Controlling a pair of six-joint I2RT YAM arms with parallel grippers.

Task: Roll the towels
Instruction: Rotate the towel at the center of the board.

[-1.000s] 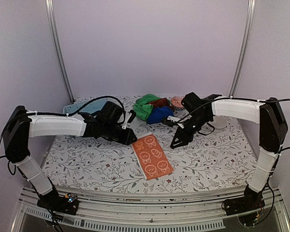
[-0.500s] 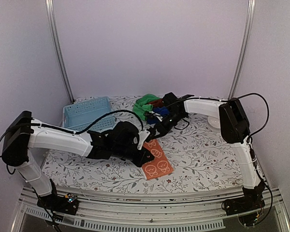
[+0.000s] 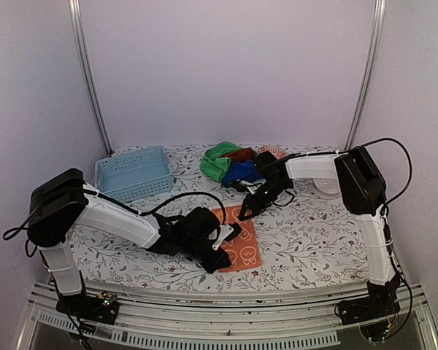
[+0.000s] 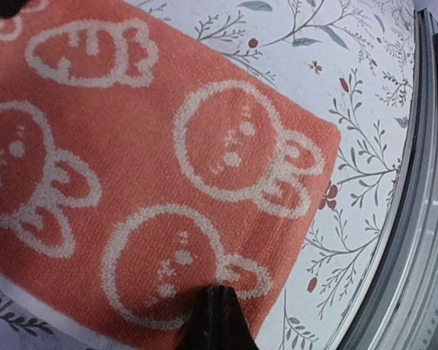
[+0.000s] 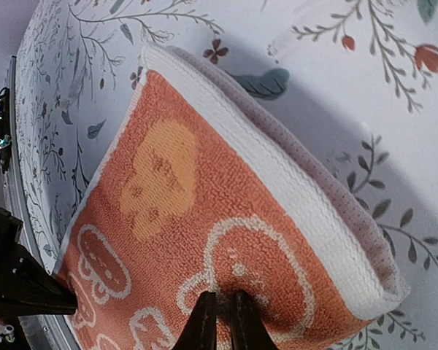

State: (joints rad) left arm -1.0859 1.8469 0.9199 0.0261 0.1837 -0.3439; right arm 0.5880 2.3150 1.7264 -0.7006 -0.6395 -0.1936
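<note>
Orange towel [image 3: 246,249] lies nr desk's [image 3: 321,233] near edge, mid-width. Your R jaws are slightly open on it, short of its raised far edge; L jaws clenched, tips on its left edge. Other towels [image 3: 230,166] heaped at far edge.
</note>
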